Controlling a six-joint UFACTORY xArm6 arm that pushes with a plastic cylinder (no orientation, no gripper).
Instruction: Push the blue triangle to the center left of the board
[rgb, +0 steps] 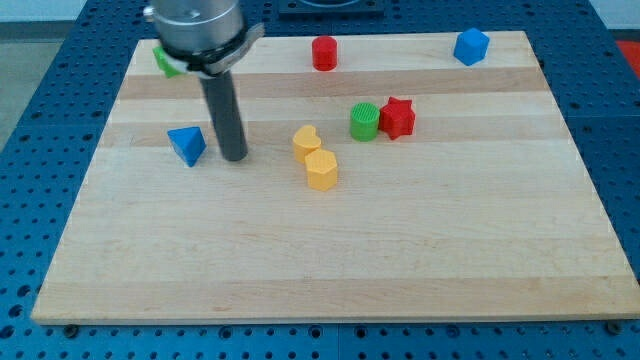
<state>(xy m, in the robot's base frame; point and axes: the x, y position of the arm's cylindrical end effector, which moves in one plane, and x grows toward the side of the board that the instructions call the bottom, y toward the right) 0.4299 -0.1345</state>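
Note:
The blue triangle (186, 144) lies on the wooden board (330, 250) at the view's left, about mid-height. My tip (235, 157) stands just to the right of it, a small gap apart. The rod rises from the tip to the arm's grey head at the view's top left.
A yellow heart (307, 140) and a yellow hexagon (321, 170) sit touching near the middle. A green cylinder (364, 121) and a red star (397, 117) sit side by side right of them. A red cylinder (324, 53), a blue cube-like block (470, 46) and a partly hidden green block (163, 60) lie along the top edge.

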